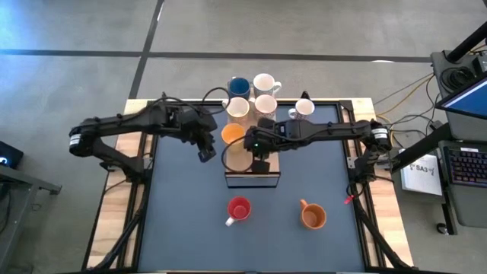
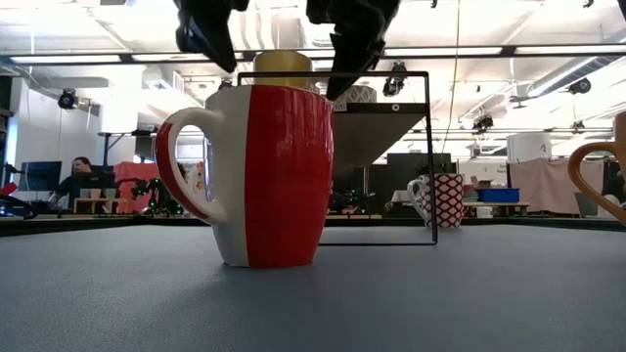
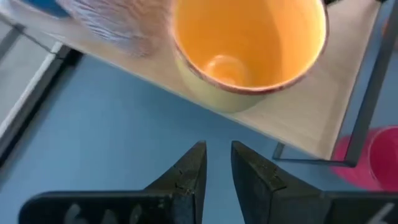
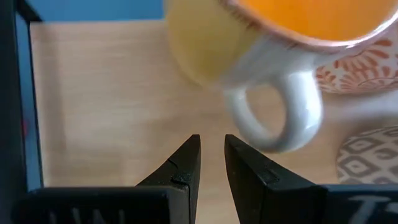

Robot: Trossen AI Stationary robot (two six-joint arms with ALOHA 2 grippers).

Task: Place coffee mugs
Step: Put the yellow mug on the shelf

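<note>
Red mug (image 2: 259, 176) nearest; eight mugs total; both tools' fingers slightly apart, gripping nothing.

A long board (image 1: 245, 156) is laid lengthwise at table (image 1: 183, 221) centre; four mugs (image 1: 252, 95) are clustered at its far end; one mug (image 1: 232, 134) is set just nearer; two mugs (image 1: 239, 209) (image 1: 313, 216) stand apart on the near table; another mug (image 1: 304, 108) stands far right.

Around the yellow-orange mug (image 1: 233, 134), mugs crowd the far side; the near side is bare board, with open counter (image 1: 183, 213) beyond.
</note>
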